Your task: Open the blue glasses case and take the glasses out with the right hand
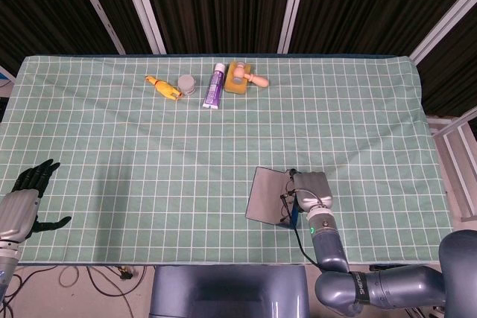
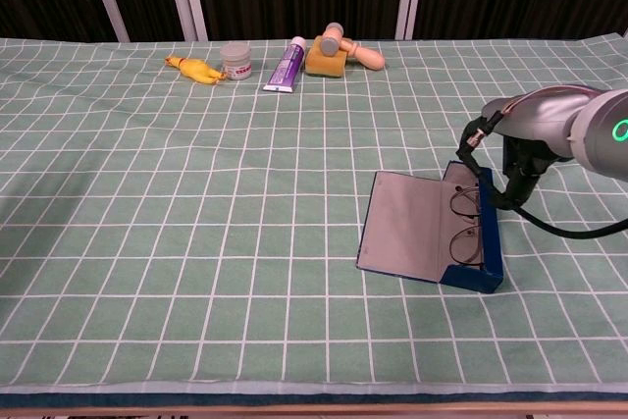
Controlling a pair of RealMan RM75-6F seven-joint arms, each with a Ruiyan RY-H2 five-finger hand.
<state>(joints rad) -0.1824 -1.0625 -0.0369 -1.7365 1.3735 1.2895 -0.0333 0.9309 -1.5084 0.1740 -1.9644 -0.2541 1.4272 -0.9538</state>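
The blue glasses case (image 2: pixel 484 260) lies open near the table's front right, its grey lid (image 1: pixel 264 200) folded out flat to the left. Thin-rimmed glasses (image 2: pixel 464 226) rest inside the blue tray. My right hand (image 1: pixel 313 188) hangs over the case's right side, just behind the tray in the chest view (image 2: pixel 518 172). Its fingers are hidden by the wrist and the case, so their pose is unclear. My left hand (image 1: pixel 24 200) sits at the front left edge of the table with dark fingers spread, holding nothing.
Along the far edge stand a yellow rubber toy (image 1: pixel 164 87), a small grey jar (image 1: pixel 186 83), a purple tube (image 1: pixel 215 86) and a wooden mallet on a yellow block (image 1: pixel 242 77). A black cable (image 2: pixel 549 237) loops from the right wrist beside the case.
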